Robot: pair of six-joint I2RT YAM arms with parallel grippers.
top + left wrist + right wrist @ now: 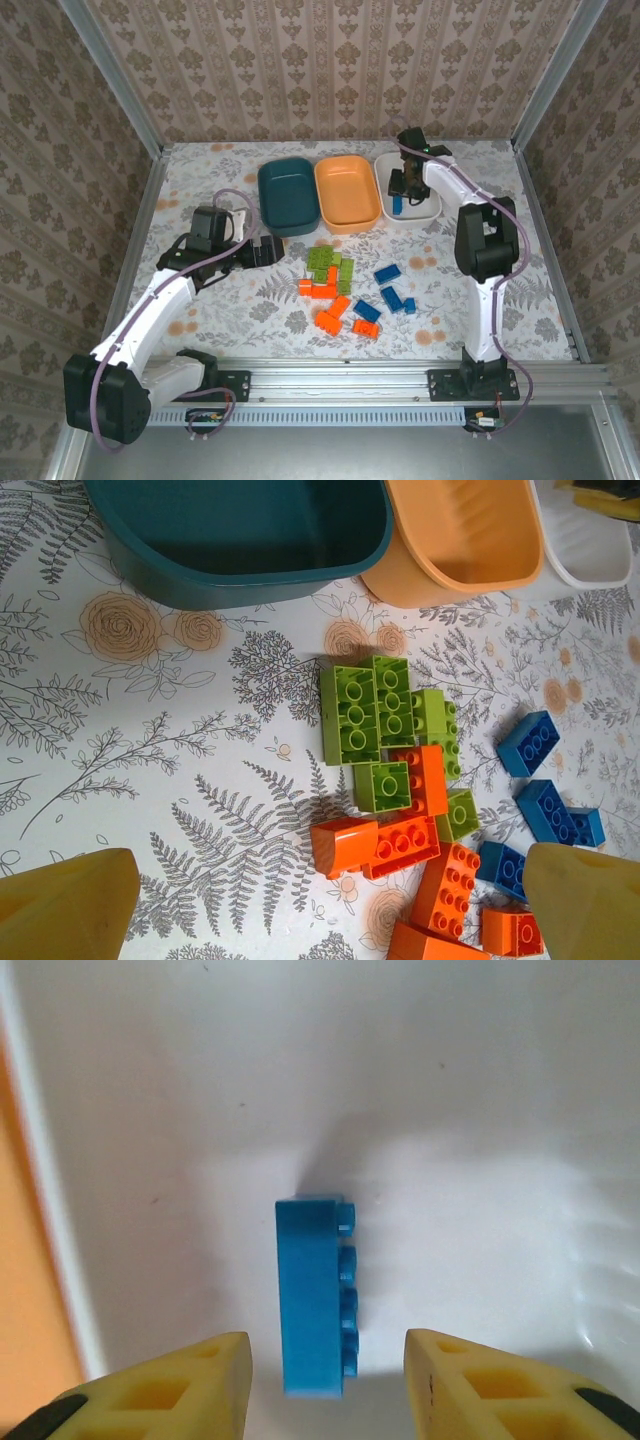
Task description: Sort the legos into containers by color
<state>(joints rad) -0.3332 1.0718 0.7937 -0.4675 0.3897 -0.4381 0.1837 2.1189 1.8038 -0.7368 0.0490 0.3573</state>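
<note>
1. Top external: left gripper (262, 250) spread wide beside the loose legos (400, 780).
2. Legos on the table (200, 200): five green, about six orange, four blue.
3. Three containers (346, 193): teal, orange, white.
4. Right gripper (400, 188), fingers parted, straddles one blue brick (312, 1290) inside the white container (450, 1110).

Three bins (346, 192) in a row, legos (340, 288) scattered nearer, right end effector (400, 183) over white bin (427, 211)

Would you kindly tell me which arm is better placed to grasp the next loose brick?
Probably the left: the left end effector, open, hovers beside the loose legos, while the right end effector is away over the white bin, above a blue brick lying inside.
</note>
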